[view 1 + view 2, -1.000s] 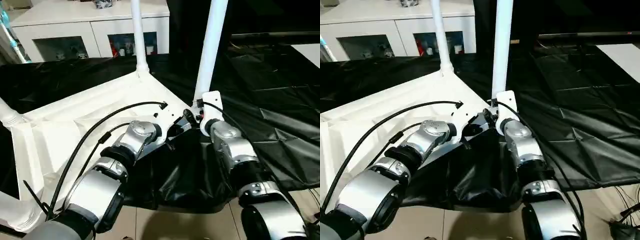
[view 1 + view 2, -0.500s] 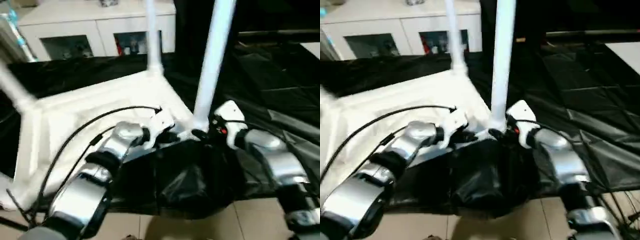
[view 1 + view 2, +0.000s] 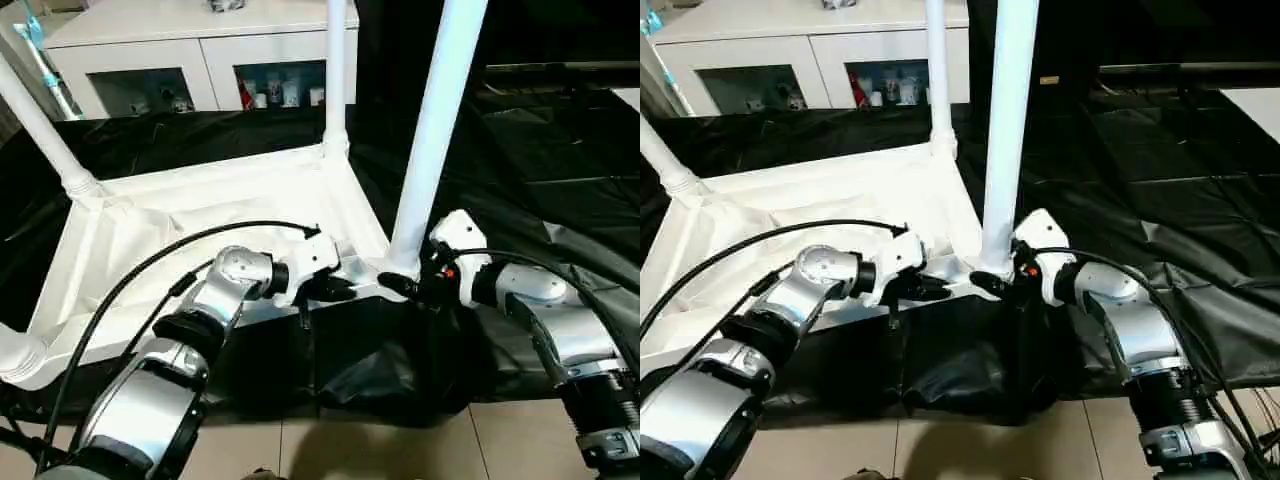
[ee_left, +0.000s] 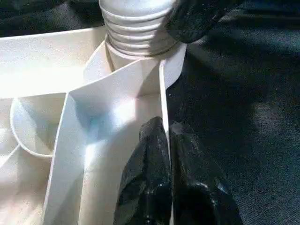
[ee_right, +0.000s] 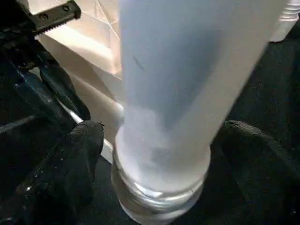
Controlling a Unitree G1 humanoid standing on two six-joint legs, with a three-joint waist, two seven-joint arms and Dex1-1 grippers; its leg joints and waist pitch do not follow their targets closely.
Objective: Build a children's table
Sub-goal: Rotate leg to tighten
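The left gripper [image 4: 165,140] pinches the tabletop [image 3: 200,215] rim. The right gripper [image 5: 159,154] stands wide around the leg [image 3: 430,140] at 3 o'clock; next it likely closes and twists.

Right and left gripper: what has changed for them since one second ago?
The right gripper swung out to the robot's right and now meets the base of the near leg from that side, fingers open around it. The left gripper stays shut on the table top's rim; the leg stays upright.
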